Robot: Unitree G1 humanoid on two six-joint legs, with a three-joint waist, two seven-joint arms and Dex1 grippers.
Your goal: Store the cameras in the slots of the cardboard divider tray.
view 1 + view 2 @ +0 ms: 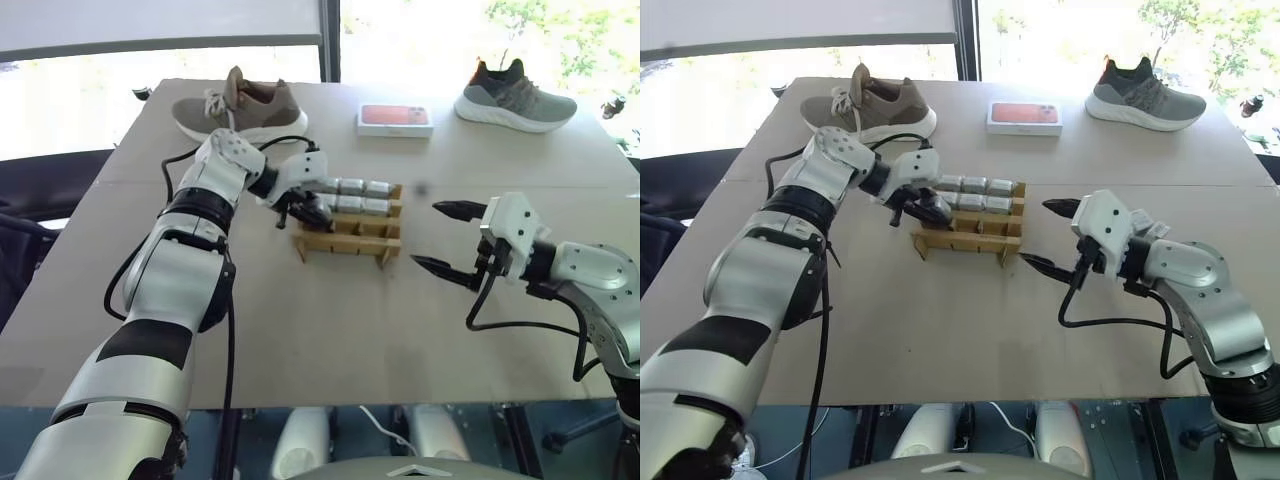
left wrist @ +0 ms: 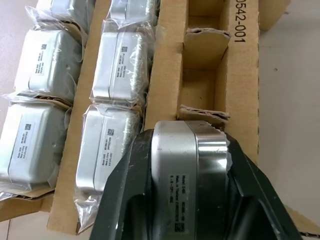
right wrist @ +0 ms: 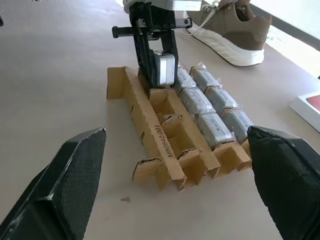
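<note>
Clamped between the left gripper's [image 2: 192,200] black fingers [image 2: 125,200], a silver-grey camera [image 2: 187,155] hangs just over the near row of the cardboard divider tray [image 3: 150,127], at the row's end slot. Beyond those fingers, two rows already hold plastic-wrapped cameras [image 2: 117,60] packed side by side, while the slots of the row under the gripper stand empty.

Judging from this, the risk is in the descent. The held camera sits very near the torn top edge of a cardboard cross strip [image 2: 202,112]; if it comes down slightly off the slot, a corner could catch that flap, crush it, or tip the camera sideways. The tray lies loose on the table [image 1: 330,330] (it looks light), so a push from above could slide or tilt it and disturb the stored cameras. The loose wrap of the neighbouring camera [image 2: 102,145], right beside the fingers, could also snag.

Well apart on the tray's other side, the right gripper [image 1: 448,236] waits with its fingers spread wide and empty.
</note>
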